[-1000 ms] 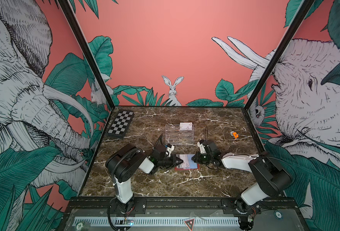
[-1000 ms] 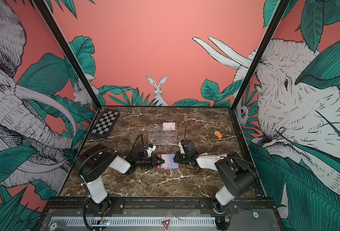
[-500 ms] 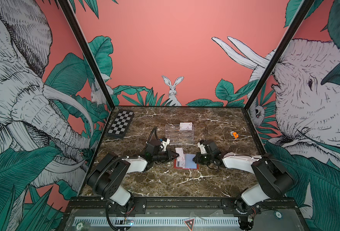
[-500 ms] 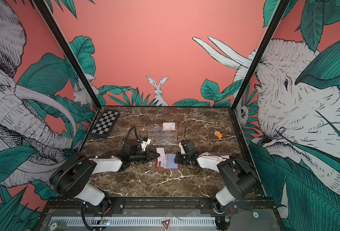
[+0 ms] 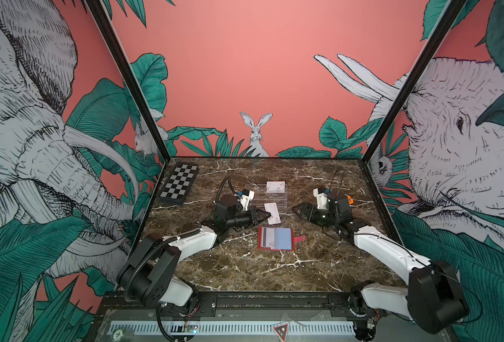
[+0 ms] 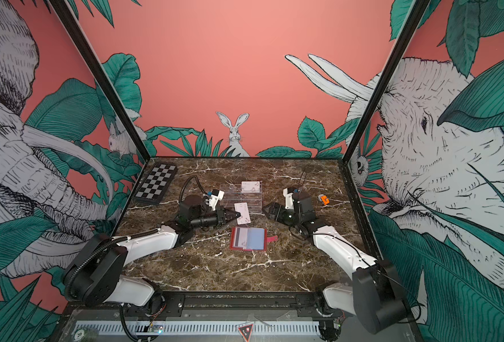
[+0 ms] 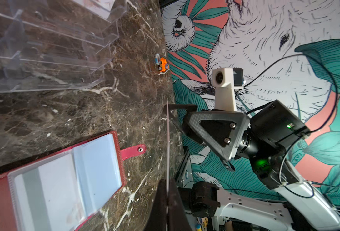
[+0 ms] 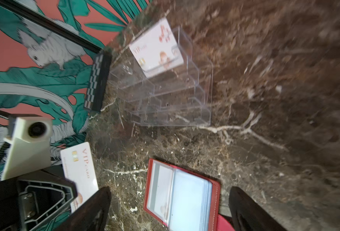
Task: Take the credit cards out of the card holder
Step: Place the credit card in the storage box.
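One credit card point(image 5: 274, 211) clamped in the left gripper point(image 5: 265, 216), card holder point(image 5: 275, 238) laid open on the table point(image 5: 245, 272), right gripper point(image 5: 298, 210) spread wide, nothing held.

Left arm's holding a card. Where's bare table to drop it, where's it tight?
Free: the wide table strip between card holder and front rail; the far band behind the acrylic rack, right of the checkered board. Crowded: the middle, where left gripper with its credit card, right gripper and rack ring the holder's far side.
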